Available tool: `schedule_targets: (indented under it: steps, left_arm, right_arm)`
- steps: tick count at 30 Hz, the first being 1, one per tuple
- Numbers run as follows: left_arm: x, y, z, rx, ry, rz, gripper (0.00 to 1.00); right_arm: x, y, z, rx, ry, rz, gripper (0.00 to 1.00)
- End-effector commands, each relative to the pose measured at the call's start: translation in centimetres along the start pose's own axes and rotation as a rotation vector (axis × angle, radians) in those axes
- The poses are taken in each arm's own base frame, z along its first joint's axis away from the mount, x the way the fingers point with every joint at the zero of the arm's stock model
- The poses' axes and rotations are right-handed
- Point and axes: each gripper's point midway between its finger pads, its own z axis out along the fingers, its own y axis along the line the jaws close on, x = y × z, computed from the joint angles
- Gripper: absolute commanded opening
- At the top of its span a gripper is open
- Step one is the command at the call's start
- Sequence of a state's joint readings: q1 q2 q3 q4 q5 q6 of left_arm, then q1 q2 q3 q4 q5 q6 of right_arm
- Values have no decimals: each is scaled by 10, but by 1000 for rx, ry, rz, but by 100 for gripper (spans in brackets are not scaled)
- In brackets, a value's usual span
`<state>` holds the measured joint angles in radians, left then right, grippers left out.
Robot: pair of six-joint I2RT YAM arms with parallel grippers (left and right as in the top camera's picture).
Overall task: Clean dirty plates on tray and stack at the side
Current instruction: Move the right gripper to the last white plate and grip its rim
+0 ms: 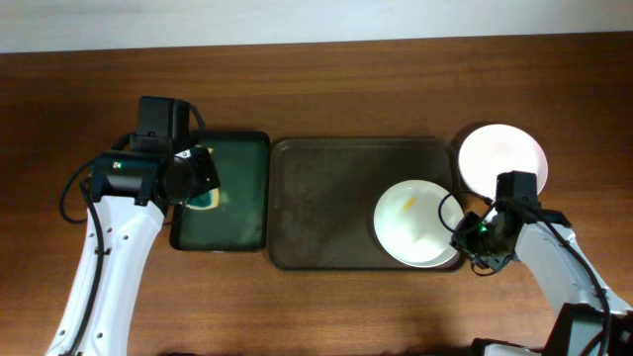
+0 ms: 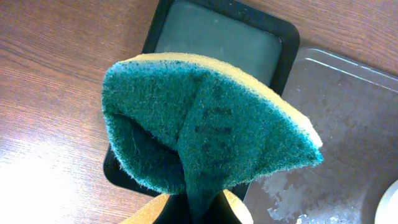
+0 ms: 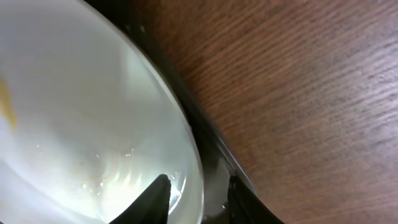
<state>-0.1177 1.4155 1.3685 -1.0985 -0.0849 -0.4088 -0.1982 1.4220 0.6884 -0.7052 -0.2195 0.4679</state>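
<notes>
Left gripper (image 1: 198, 176) clamped on folded sponge (image 2: 211, 124), held over green tray (image 1: 237, 229). Smeared plate (image 1: 415, 225) at right end of brown tray (image 1: 316, 208); right gripper (image 3: 199, 200) with jaws partly parted astride that plate's rim, one finger inside, one outside. Second plate (image 1: 501, 158) on table (image 1: 297, 316), just beyond brown tray's far right corner.

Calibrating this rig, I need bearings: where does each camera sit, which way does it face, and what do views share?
Overhead: above the table, looking straight down on the brown tray; both arms show, with left gripper and right gripper.
Left wrist: on the left arm, facing down past the pinched sponge at the green tray; the sponge hides most of its gripper.
Right wrist: low by the brown tray's right edge, facing the smeared plate; two fingertips straddle its rim.
Shared: overhead and left wrist both show sponge and both trays.
</notes>
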Motion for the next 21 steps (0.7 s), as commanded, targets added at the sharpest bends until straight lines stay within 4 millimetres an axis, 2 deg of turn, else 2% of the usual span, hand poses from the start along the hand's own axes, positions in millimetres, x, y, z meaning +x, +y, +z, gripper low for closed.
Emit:
schedule_targets:
  steps: [1,5,9,11,14,15,17,19,21]
  left_arm:
    - [1,-1,0,4,1,17,0]
    - [1,-1,0,4,2,17,0]
    - [1,-1,0,4,2,17,0]
    - [1,-1,0,4,2,17,0]
    - [1,-1,0,4,2,17,0]
    - [1,-1,0,3,2,17,0]
    - [1,-1,0,4,2,17,0]
    - [1,-1,0,4,2,17,0]
    - [1,-1,0,4,2,17,0]
  right_arm:
    - [4,1,6,-15,-5,-6,27]
    - [1,3,7,-24,-15,-10,18]
    - [3,1,12,-14,6,-5,4]
    - [4,7,16,-23,9,-27,4]
    - [-10,42,2,-68,-39,-150,4]
    - [-18,85,-19,-108,-78,-304,4]
    - [-16,113,-27,-134,-95,-433,4]
    - [-8,141,-25,-133,-95,-573,4]
    - [-3,155,-5,-124,-63,-645,4]
